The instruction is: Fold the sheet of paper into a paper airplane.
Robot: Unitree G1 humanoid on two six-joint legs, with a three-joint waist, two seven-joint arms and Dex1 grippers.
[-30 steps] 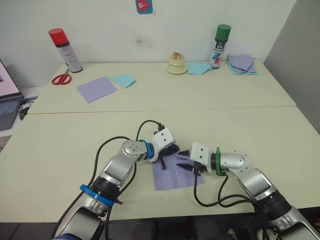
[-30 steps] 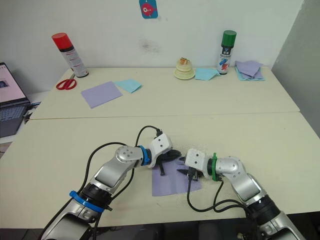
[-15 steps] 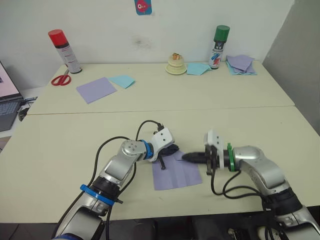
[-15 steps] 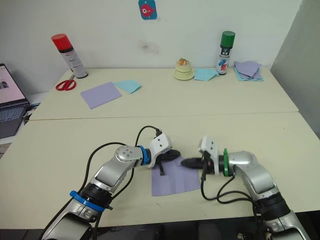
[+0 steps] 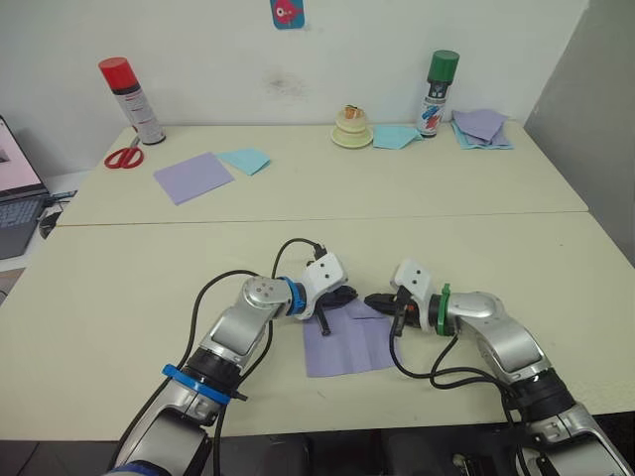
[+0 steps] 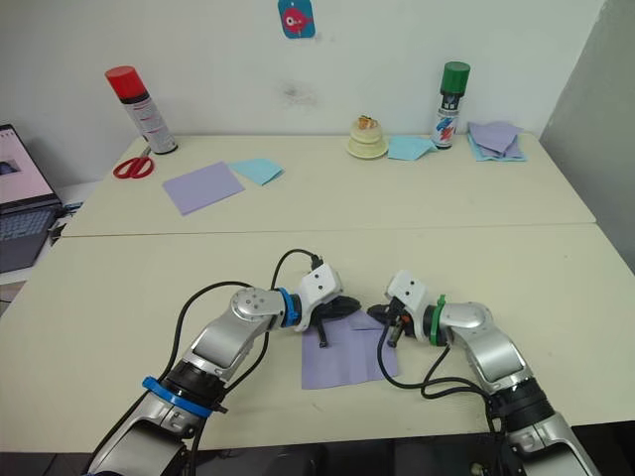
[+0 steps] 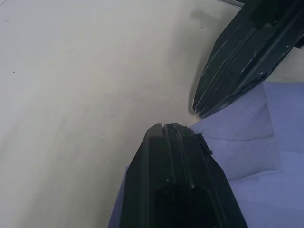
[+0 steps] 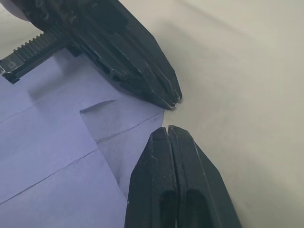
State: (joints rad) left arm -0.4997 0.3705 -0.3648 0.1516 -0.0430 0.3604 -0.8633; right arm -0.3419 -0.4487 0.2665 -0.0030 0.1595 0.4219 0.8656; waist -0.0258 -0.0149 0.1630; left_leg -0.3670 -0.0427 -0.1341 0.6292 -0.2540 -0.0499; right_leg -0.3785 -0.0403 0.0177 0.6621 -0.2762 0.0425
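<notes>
A creased lavender-purple sheet of paper [image 5: 347,342] lies on the plain cream tabletop [image 5: 476,248]. The left gripper [image 7: 195,124] and right gripper [image 8: 169,130] both have ridged black fingers; their wrist housings are white, ringed blue and green.

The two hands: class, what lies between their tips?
Between the left hand and right hand: a sliver of bare table beside the sheet of paper's folded corner, right wrist view.

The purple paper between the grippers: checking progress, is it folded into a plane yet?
Not yet. The sheet of paper lies mostly flat on the table, creased, with one small flap turned over.
</notes>
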